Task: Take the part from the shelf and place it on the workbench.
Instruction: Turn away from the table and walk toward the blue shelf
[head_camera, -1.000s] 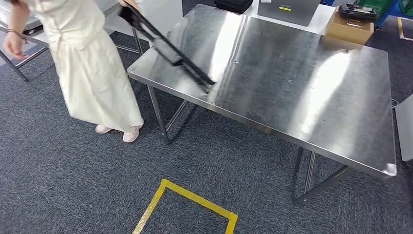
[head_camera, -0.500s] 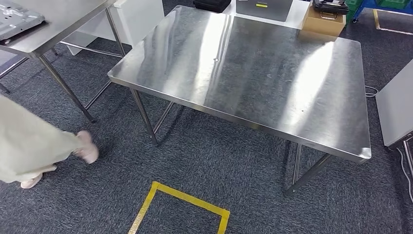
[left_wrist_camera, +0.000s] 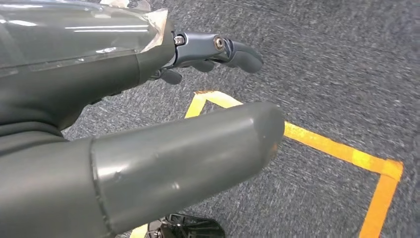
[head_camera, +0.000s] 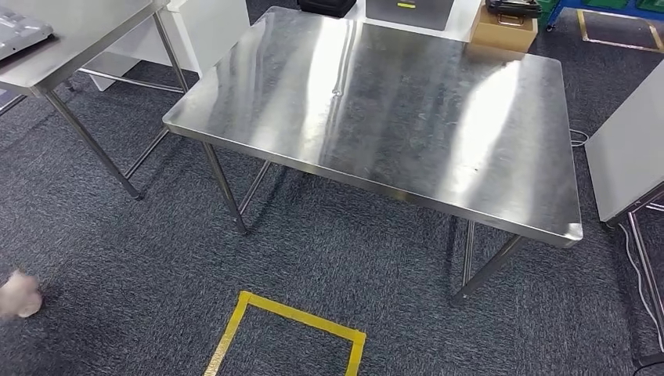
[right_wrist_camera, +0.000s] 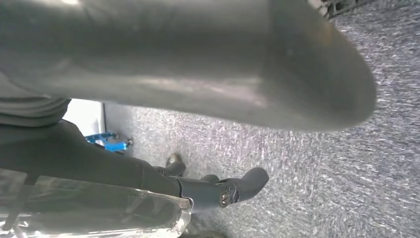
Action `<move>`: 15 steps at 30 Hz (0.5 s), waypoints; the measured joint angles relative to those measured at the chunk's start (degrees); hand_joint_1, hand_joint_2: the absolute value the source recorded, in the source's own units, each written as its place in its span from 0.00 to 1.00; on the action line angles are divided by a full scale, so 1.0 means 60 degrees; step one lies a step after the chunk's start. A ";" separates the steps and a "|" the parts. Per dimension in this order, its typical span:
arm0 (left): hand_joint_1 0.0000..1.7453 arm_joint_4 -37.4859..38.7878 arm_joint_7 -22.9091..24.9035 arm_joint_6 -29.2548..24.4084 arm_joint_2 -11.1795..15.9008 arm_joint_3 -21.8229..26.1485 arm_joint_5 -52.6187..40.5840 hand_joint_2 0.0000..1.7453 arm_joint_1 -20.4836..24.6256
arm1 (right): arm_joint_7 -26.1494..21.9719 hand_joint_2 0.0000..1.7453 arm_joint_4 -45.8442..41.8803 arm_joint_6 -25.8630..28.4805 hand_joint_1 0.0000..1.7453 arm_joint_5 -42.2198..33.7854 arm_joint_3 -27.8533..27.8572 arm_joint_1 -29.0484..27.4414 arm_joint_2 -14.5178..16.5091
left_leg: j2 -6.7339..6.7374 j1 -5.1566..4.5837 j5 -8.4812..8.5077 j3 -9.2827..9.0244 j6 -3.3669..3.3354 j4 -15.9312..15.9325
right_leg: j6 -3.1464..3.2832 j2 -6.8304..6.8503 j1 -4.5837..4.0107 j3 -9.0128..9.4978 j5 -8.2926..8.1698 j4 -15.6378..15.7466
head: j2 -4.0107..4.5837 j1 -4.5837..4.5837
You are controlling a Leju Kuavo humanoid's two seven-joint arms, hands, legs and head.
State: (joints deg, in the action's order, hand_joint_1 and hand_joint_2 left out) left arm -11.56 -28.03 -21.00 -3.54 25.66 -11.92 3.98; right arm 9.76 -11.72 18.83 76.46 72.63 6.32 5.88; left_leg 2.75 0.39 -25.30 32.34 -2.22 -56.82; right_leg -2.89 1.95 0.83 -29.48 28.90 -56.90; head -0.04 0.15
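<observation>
A bare stainless steel workbench (head_camera: 376, 102) stands ahead of me in the head view, with nothing on its top. My left hand (left_wrist_camera: 148, 74) hangs over the grey carpet. Its thumb (left_wrist_camera: 188, 153) and dark fingers (left_wrist_camera: 218, 49) are apart and hold nothing. My right hand (right_wrist_camera: 99, 158) also hangs above the carpet, its fingers (right_wrist_camera: 242, 183) spread away from the thumb and empty.
A second steel table (head_camera: 86, 35) at the far left carries a flat grey metal piece (head_camera: 19, 31). Behind the workbench sits a cardboard box (head_camera: 505, 27). A white cabinet (head_camera: 626, 149) stands at the right. Yellow tape (head_camera: 290, 317) marks the floor. A person's shoe (head_camera: 17, 294) shows at the lower left.
The person who held a long black frame at the workbench's left corner has walked off to the lower left. The camera has shifted, so the workbench sits further left in the picture.
</observation>
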 joint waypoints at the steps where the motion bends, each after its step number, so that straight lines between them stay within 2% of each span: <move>1: 0.00 0.0000 0.0002 0.0000 0.0001 0.0000 -0.0003 0.00 0.0002 | 0.0001 0.00 0.0000 -0.0001 0.00 -0.0001 -0.0001 0.0008 0.0005 | 0.0039 -0.0014 -0.0006 -0.0015 0.0060 -0.0003 | 0.0075 0.0046 -0.0032 0.0053 -0.0072 0.0179 | 0.0000 -0.0005; 2: 0.00 0.0000 0.0004 0.0000 0.0000 0.0000 -0.0004 0.00 0.0004 | 0.0001 0.00 0.0000 -0.0002 0.00 -0.0002 -0.0002 0.0006 0.0008 | 0.0078 -0.0012 -0.0007 -0.0029 0.0121 0.0003 | 0.0150 -0.0010 -0.0070 0.0024 -0.0107 0.0180 | 0.0000 -0.0014; 3: 0.00 -0.0001 0.0005 0.0000 0.0000 0.0000 -0.0005 0.00 0.0006 | 0.0002 0.00 0.0000 -0.0008 0.00 -0.0003 -0.0003 0.0001 0.0010 | 0.0098 0.0004 -0.0010 -0.0031 0.0183 -0.0002 | 0.0235 -0.0071 -0.0039 0.0036 -0.0144 0.0197 | 0.0000 -0.0022; 5: 0.00 0.0000 0.0012 0.0004 0.0006 -0.0001 -0.0010 0.00 0.0006 | 0.0003 0.00 0.0000 -0.0034 0.00 -0.0004 -0.0002 -0.0003 0.0013 | -0.0046 0.0052 -0.0238 0.0073 0.0299 -0.0256 | 0.0386 -0.0156 0.0044 0.0080 -0.0237 0.0247 | 0.0000 -0.0041; 6: 0.00 0.0001 0.0017 0.0008 0.0008 -0.0002 -0.0015 0.00 0.0004 | 0.0004 0.00 0.0000 -0.0047 0.00 -0.0003 -0.0002 -0.0001 0.0014 | -0.0184 0.0070 -0.0534 0.0247 0.0342 -0.0668 | 0.0456 -0.0194 0.0088 0.0096 -0.0287 0.0269 | 0.0000 -0.0063; 8: 0.00 0.0003 0.0027 0.0014 0.0013 -0.0002 -0.0022 0.00 -0.0005 | 0.0006 0.00 0.0000 -0.0055 0.00 -0.0002 -0.0002 -0.0004 0.0015 | -0.0405 0.0091 -0.1291 0.0811 0.0391 -0.1991 | 0.0523 -0.0278 0.0079 0.0061 -0.0325 0.0264 | 0.0000 -0.0098; 9: 0.00 0.0003 0.0033 0.0015 0.0017 -0.0001 -0.0024 0.00 -0.0014 | 0.0007 0.00 0.0000 -0.0056 0.00 -0.0002 -0.0003 -0.0012 0.0015 | -0.0439 0.0097 -0.1554 0.1083 0.0407 -0.2621 | 0.0527 -0.0327 0.0068 0.0045 -0.0329 0.0259 | 0.0000 -0.0108; 10: 0.00 0.0003 0.0037 0.0015 0.0021 0.0000 -0.0024 0.00 -0.0021 | 0.0007 0.00 0.0000 -0.0056 0.00 -0.0003 -0.0003 -0.0021 0.0015 | -0.0450 0.0112 -0.1629 0.1225 0.0419 -0.2963 | 0.0525 -0.0383 0.0065 0.0040 -0.0329 0.0252 | 0.0000 -0.0107; 11: 0.00 0.0003 0.0040 0.0014 0.0026 0.0000 -0.0024 0.00 -0.0026 | 0.0009 0.00 0.0000 -0.0061 0.00 -0.0004 -0.0002 -0.0028 0.0017 | -0.0451 0.0137 -0.1512 0.1188 0.0429 -0.2929 | 0.0521 -0.0444 0.0072 0.0043 -0.0329 0.0241 | 0.0000 -0.0108; 12: 0.00 0.0003 0.0043 0.0013 0.0032 0.0000 -0.0024 0.00 -0.0026 | 0.0014 0.00 0.0000 -0.0067 0.00 -0.0004 -0.0002 -0.0029 0.0024 | -0.0460 0.0174 -0.1223 0.0957 0.0441 -0.2497 | 0.0514 -0.0514 0.0087 0.0050 -0.0326 0.0219 | 0.0000 -0.0109; 13: 0.00 0.0003 0.0044 0.0011 0.0037 0.0000 -0.0025 0.00 -0.0023 | 0.0021 0.00 0.0000 -0.0077 0.00 -0.0004 -0.0002 -0.0021 0.0031 | -0.0504 0.0222 -0.0862 0.0596 0.0457 -0.1803 | 0.0491 -0.0588 0.0102 0.0050 -0.0312 0.0181 | 0.0000 -0.0110; 15: 0.00 0.0003 0.0047 0.0008 0.0045 -0.0001 -0.0039 0.00 -0.0009 | 0.0047 0.00 0.0000 -0.0096 0.00 -0.0005 -0.0003 0.0006 0.0038 | -0.0689 0.0273 -0.0430 -0.0013 0.0469 -0.0594 | 0.0395 -0.0718 0.0062 -0.0017 -0.0263 0.0058 | 0.0000 -0.0118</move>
State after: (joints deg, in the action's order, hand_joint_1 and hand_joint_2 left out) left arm -11.54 -27.74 -20.96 -3.27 25.65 -12.16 3.92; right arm 10.04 -11.72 18.26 76.43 72.61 6.35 6.11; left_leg -1.39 2.03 -27.88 32.27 0.60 -60.38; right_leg -0.52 -2.35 1.20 -29.58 27.32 -56.55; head -0.04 -0.55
